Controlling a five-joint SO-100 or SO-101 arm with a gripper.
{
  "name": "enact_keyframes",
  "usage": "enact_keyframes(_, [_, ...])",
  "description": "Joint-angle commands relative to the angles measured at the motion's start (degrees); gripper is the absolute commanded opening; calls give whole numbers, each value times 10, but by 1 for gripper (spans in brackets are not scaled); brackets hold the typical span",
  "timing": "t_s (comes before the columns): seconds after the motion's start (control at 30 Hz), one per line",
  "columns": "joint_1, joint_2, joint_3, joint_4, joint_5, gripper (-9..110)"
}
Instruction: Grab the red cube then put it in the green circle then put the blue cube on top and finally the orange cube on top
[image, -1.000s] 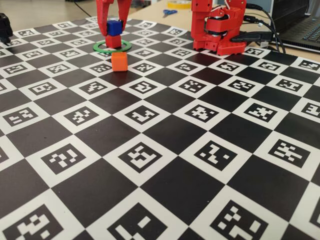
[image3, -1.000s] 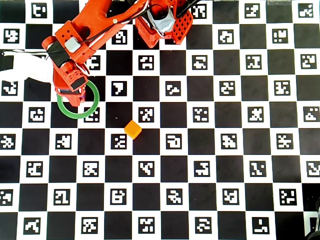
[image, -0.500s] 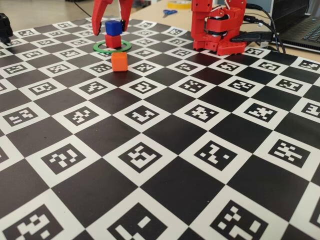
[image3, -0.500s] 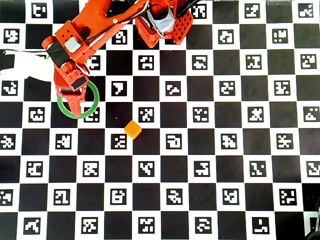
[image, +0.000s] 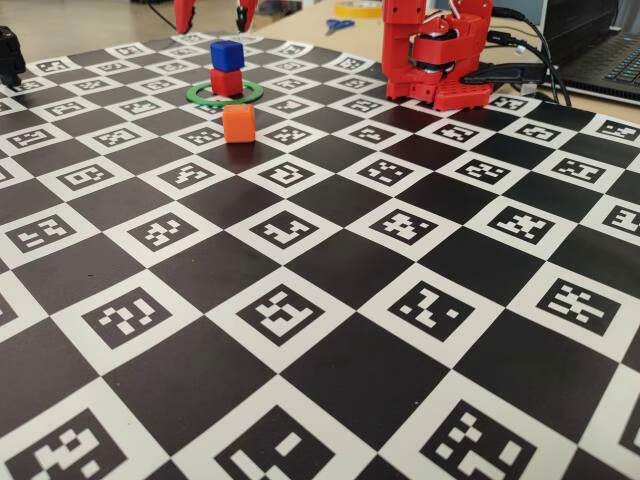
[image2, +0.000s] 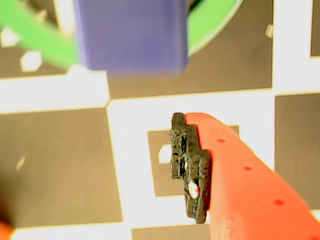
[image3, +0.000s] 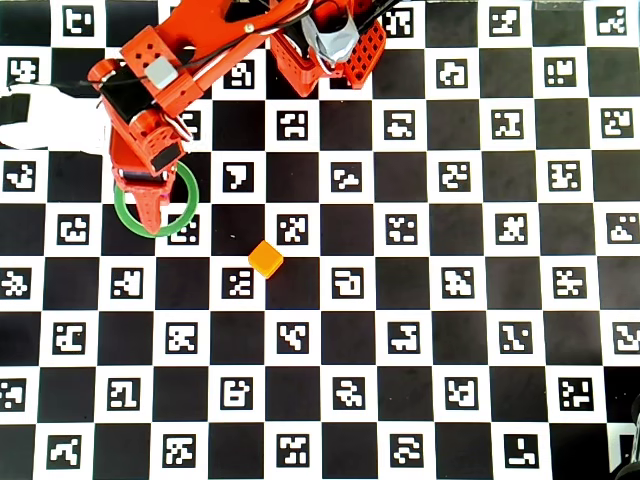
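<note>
Standing upright, blue cube (image: 227, 55) atop red cube (image: 226, 83) inside green circle (image: 247, 93)

Low fixed view across board, overhead straight down, wrist close; all share green circle (image: 224, 94)

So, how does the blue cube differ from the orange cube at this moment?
The blue cube sits on top of the red cube, inside the green circle; the orange cube rests directly on the board, outside the circle. The blue cube is raised; the orange cube is not stacked. The open claw hangs above the blue cube, not the orange. Both look the same size.
</note>
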Motion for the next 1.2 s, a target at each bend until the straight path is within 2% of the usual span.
enact_keyframes(0.0, [-25,50,-84,46,62,43])
enact_keyframes(0.2, [-89,59,-127,84,175,43])
enact_keyframes(0.4, [-165,85,-134,113,227,43])
enact_keyframes(0.9, [-307,112,-18,53,499,43])
enact_keyframes(1.17, [-337,89,35,19,559,43])
